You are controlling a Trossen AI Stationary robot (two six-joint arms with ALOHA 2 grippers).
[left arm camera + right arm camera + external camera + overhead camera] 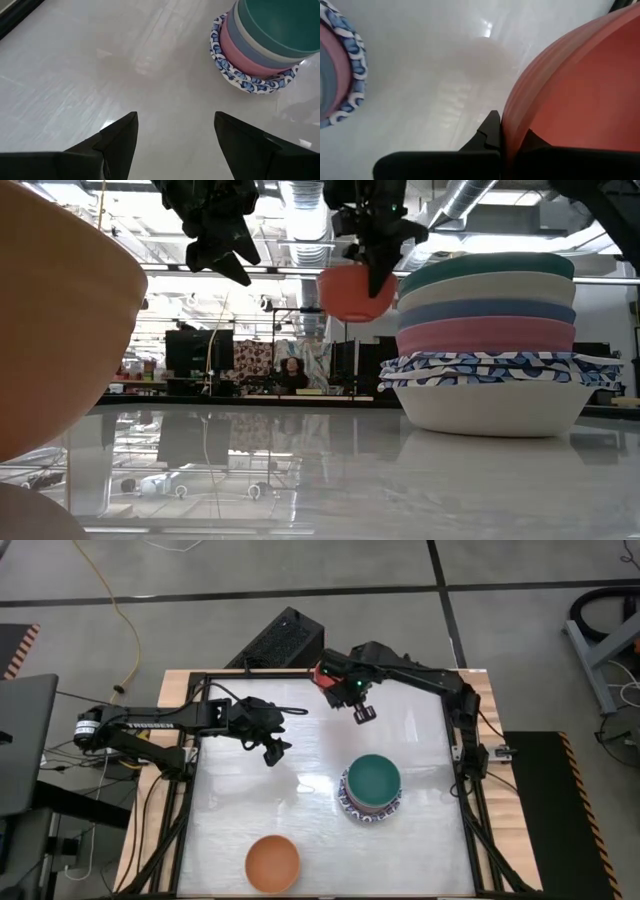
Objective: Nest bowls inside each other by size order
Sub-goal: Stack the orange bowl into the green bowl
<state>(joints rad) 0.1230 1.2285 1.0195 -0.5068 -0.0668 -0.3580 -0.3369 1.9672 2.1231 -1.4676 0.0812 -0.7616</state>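
Note:
A stack of bowls (372, 790) stands right of the table's middle: white bowls with blue patterned rims at the bottom, then pink, blue and cream, with teal on top (490, 340). An orange bowl (272, 862) stands alone near the table's near edge. My right gripper (365, 712) is shut on a red bowl (355, 292), held in the air beyond the stack, toward the far edge. In the high view only a part of the red bowl (324, 674) shows beside the arm. My left gripper (272, 750) is open and empty above the table, left of the stack. My right gripper pinches the red bowl's rim (507, 125), one finger (490, 131) on the outer wall and one inside the bowl. The fingers come from above, pointing down (380, 265). The bowl hangs below them, mouth up and roughly upright, lifted clear of the table.
The white tabletop (300, 800) has a dark frame around it. A black box (280, 640) stands beyond the far edge. Bare table lies between the stack and the orange bowl. A person (290, 370) shows far back in the room.

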